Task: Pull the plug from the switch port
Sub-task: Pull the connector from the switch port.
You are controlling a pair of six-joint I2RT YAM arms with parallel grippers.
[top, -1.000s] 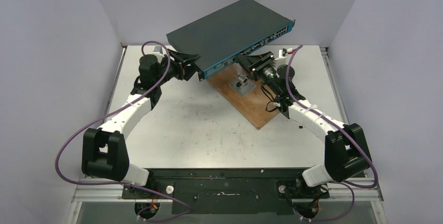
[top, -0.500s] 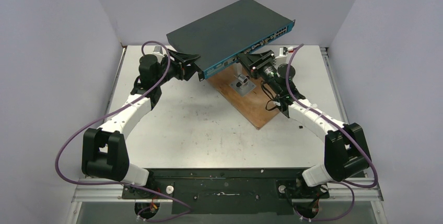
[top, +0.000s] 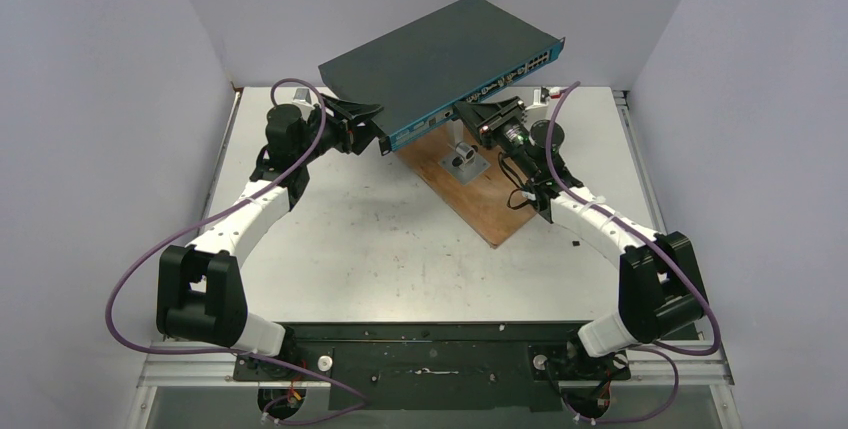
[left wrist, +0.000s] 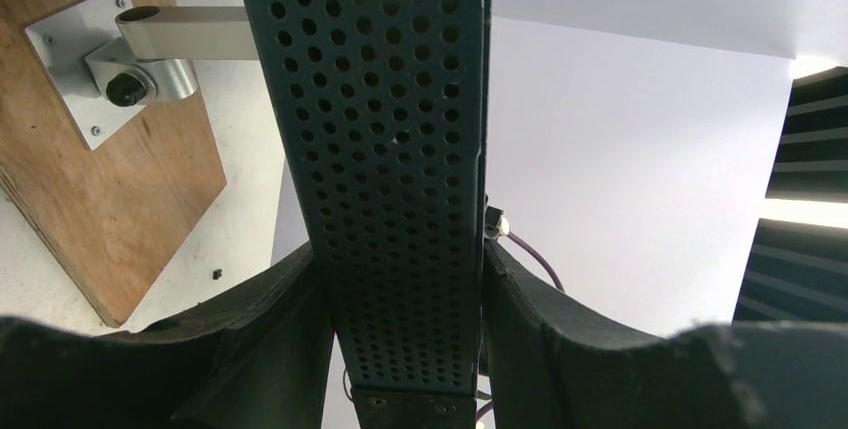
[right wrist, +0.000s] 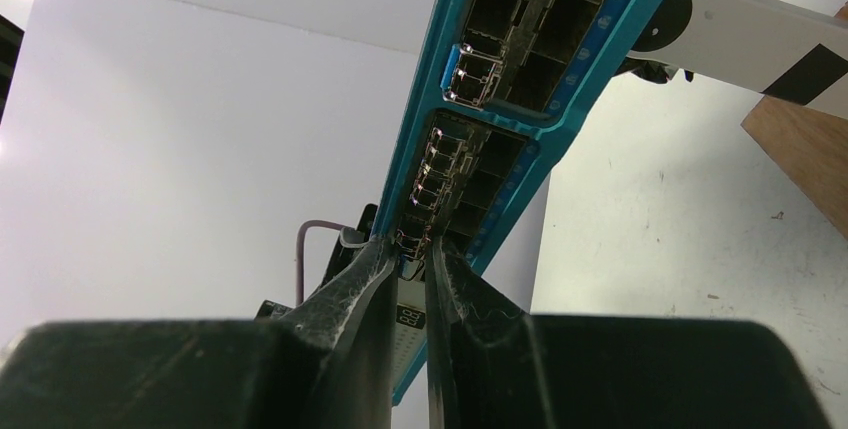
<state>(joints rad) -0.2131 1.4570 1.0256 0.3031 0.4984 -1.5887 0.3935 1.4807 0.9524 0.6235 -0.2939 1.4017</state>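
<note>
The switch (top: 430, 59), a wide dark grey box with a blue front face, stands raised and tilted above the table. My left gripper (top: 372, 127) is shut on its left end. In the left wrist view the perforated side (left wrist: 390, 149) sits tight between my fingers (left wrist: 280, 299). My right gripper (top: 478, 111) is at the blue face (right wrist: 560, 99). Its fingertips (right wrist: 365, 269) are nearly closed on a small clear plug (right wrist: 412, 265) seated in a port among the rows of sockets. I can barely see the plug between the pads.
A brown wooden board (top: 480, 194) lies under the switch with a metal bracket and post (top: 465, 161) on it; both also show in the left wrist view (left wrist: 120, 69). A white arm with black stripes (right wrist: 760, 34) reaches behind the switch. Purple cables loop from both arms.
My right wrist has edged slightly up toward the switch's blue face. The left arm and the switch have not moved.
</note>
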